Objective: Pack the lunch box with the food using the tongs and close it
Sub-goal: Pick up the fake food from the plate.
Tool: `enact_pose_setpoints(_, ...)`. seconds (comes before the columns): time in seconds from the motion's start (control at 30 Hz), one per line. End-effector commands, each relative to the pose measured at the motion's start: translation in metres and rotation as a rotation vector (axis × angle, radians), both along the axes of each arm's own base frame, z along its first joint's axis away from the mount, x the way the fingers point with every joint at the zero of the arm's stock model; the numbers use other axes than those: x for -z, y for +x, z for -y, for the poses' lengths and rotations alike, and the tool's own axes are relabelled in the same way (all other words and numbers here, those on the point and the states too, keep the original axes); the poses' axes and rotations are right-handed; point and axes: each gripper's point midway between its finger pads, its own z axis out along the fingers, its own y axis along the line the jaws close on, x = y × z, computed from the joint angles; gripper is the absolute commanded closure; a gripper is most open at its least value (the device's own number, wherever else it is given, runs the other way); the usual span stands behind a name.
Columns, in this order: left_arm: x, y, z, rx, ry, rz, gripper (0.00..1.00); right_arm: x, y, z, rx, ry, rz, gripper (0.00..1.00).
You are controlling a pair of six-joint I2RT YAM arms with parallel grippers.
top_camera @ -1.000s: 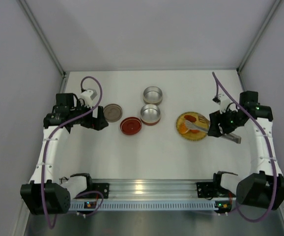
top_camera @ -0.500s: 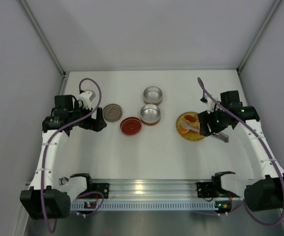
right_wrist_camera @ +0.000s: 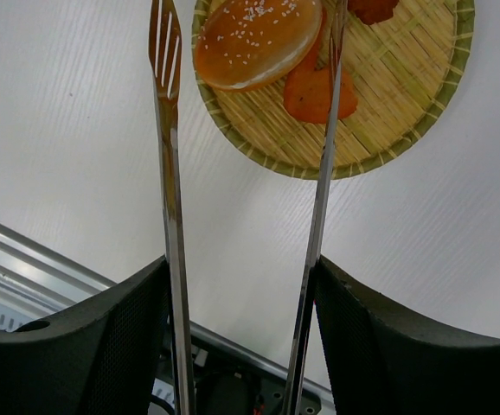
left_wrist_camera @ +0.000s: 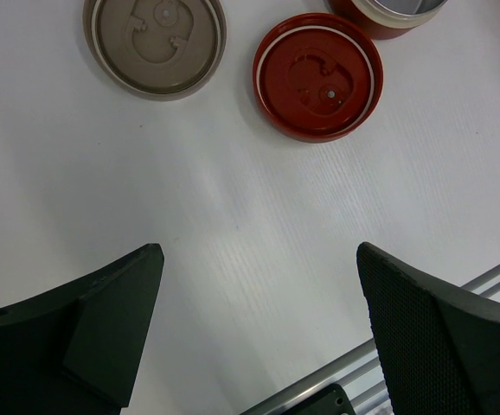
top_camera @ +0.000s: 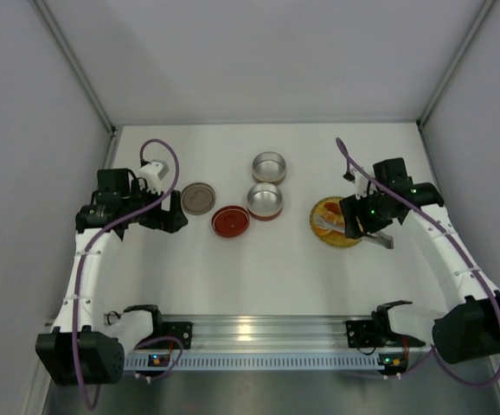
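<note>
Right gripper (right_wrist_camera: 240, 285): found clamped on the tongs (right_wrist_camera: 170, 199), the two slim silver arms being pressed against the inner faces of its black fingers and spread apart toward their tips. The slotted tip was seen over the white table (right_wrist_camera: 77, 130) just outside the rim of the yellow woven plate (right_wrist_camera: 388, 112); the other arm was seen crossing the plate over a red-orange lump (right_wrist_camera: 306, 99), and contact could not be told. Food on the plate: a rounded orange lump flecked with pale seeds (right_wrist_camera: 257, 39), the red-orange lump just beside it, and a third piece (right_wrist_camera: 373, 9) cut off by the picture's edge. Left gripper (left_wrist_camera: 259, 259): found spread wide and holding nothing, poised over bare table well apart from the plate. Listed near it were a red lid (left_wrist_camera: 317, 76) and a grey-brown lid (left_wrist_camera: 155, 43), both lying hollow side up, side by side. Two open round tins (top_camera: 268, 166) (top_camera: 266, 201) were noted between the lids and the plate, one behind the other.
</note>
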Motion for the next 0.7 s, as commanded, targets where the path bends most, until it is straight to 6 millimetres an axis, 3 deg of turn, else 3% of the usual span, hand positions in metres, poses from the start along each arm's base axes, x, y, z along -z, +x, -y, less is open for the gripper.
enact_pose_setpoints(0.0,-0.0025,0.0026,0.0029,0.003,-0.018,0.021,0.02,-0.0038,0.0111,-0.0073,-0.001,0.001,0.04,0.37)
enact_pose_setpoints(0.37,-0.0017,0.0019,0.0037,0.007,-0.017,0.019,0.02,0.0033,0.0142,-0.0131,-0.022,-0.005,0.015,0.41)
enact_pose_setpoints(0.57,-0.0031,0.0038,0.0037,0.008,-0.019,0.025,0.02,-0.001,0.0108,-0.0088,-0.022,-0.026,0.018,0.49)
enact_pose_setpoints(0.67,-0.003,0.005,0.0039,0.009,-0.02,0.025,0.02,-0.0028,0.0092,-0.0063,-0.024,-0.035,0.022,0.59)
